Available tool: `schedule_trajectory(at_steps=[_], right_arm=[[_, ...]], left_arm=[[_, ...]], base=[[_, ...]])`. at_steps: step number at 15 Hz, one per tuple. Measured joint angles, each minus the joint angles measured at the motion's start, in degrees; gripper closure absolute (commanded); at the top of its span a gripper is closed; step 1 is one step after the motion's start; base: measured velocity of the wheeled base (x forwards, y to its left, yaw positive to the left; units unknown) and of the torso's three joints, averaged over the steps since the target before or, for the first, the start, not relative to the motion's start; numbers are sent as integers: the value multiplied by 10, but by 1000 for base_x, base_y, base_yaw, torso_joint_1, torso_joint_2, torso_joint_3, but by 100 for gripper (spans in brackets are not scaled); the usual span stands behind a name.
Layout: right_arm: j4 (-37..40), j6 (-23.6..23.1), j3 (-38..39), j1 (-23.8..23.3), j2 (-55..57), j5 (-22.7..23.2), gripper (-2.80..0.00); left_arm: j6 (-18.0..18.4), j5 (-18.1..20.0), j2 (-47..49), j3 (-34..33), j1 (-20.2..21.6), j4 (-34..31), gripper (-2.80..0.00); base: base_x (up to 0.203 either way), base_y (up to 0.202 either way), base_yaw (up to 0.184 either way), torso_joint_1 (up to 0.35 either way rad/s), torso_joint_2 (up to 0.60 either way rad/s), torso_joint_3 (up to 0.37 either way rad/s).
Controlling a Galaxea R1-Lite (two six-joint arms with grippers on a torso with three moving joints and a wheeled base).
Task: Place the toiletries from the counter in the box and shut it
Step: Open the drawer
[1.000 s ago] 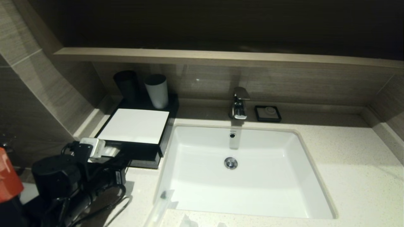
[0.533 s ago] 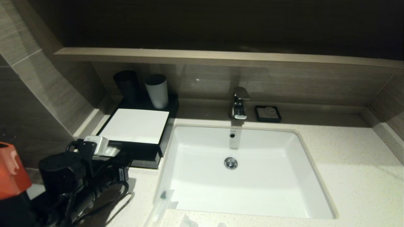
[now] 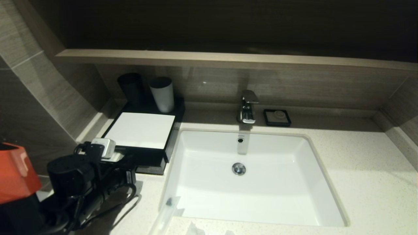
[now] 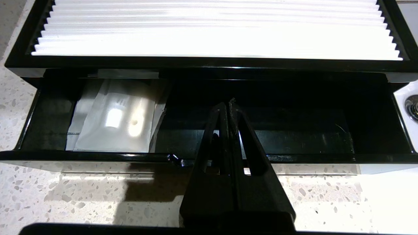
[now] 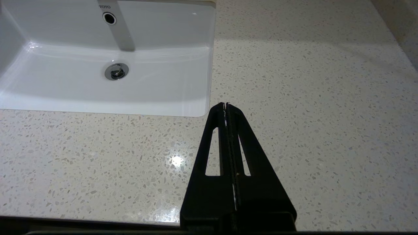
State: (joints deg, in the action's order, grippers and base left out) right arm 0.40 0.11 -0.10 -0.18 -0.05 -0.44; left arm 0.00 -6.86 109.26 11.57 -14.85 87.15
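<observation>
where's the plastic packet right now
In the left wrist view the packet lies inside the open drawer of the black box, at the end away from the sink, with the shut left gripper over the drawer's middle.

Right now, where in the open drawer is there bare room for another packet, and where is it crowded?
The drawer is bare from its middle to the end nearest the sink. The opposite end is filled by wrapped packets. The shut left gripper sits over the front lip, mid-drawer.
</observation>
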Motion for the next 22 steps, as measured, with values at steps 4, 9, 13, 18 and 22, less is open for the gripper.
schedule_trajectory(at_steps=[4,9,13,18,22], right_arm=[[0,0,0,0,0,0,0],[0,0,0,0,0,0,0],[0,0,0,0,0,0,0],[0,0,0,0,0,0,0],[0,0,0,0,0,0,0]], left_arm=[[0,0,6,4,0,0,0],[2,0,8,0,0,1,0],[2,1,5,-5,0,1,0],[5,1,1,-14,0,1,0],[6,1,-4,-26,0,1,0]], base=[[0,0,0,0,0,0],[0,0,0,0,0,0],[0,0,0,0,0,0],[0,0,0,0,0,0],[0,0,0,0,0,0]])
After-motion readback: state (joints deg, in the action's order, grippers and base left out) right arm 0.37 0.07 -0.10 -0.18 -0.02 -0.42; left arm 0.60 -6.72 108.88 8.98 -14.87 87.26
